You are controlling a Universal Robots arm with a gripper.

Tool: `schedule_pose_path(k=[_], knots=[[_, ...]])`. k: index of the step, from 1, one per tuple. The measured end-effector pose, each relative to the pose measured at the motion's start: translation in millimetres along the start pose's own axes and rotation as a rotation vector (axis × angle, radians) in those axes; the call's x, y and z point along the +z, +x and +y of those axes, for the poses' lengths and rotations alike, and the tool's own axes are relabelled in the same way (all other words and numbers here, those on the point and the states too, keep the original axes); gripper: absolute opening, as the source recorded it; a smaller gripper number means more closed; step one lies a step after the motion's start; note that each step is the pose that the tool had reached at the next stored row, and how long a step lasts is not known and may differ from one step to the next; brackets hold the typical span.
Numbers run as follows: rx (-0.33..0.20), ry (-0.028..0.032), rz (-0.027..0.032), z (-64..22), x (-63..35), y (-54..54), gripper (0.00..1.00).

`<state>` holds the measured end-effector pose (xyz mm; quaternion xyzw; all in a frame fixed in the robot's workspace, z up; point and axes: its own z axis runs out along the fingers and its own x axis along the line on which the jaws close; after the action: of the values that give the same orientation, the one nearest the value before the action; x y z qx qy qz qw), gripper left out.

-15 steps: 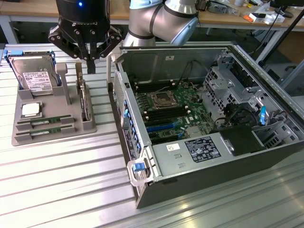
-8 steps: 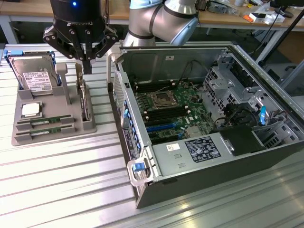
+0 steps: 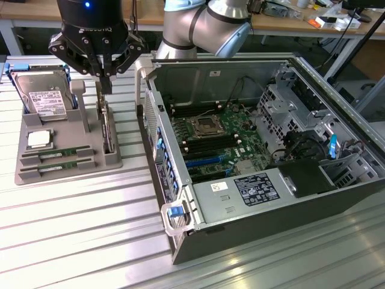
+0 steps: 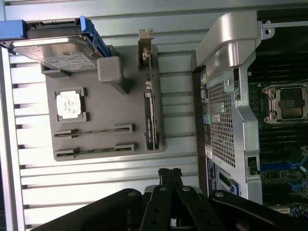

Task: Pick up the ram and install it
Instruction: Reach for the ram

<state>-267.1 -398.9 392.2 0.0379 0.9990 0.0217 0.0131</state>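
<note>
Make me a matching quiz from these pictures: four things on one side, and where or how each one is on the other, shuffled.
1 hard drive
2 processor chip
3 ram sticks
4 gripper

A shut, above the tray
B in the tray's square recess
C propped in a blue bracket
D on edge in the tray's long slots

Pairs: 1-C, 2-B, 3-D, 4-A
</note>
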Motion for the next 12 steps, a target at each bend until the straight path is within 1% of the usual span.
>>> schedule_pose_path(k=[12], knots=[[0.000,0.0000,0.0000,-0.8,-0.2,10.2,0.11]])
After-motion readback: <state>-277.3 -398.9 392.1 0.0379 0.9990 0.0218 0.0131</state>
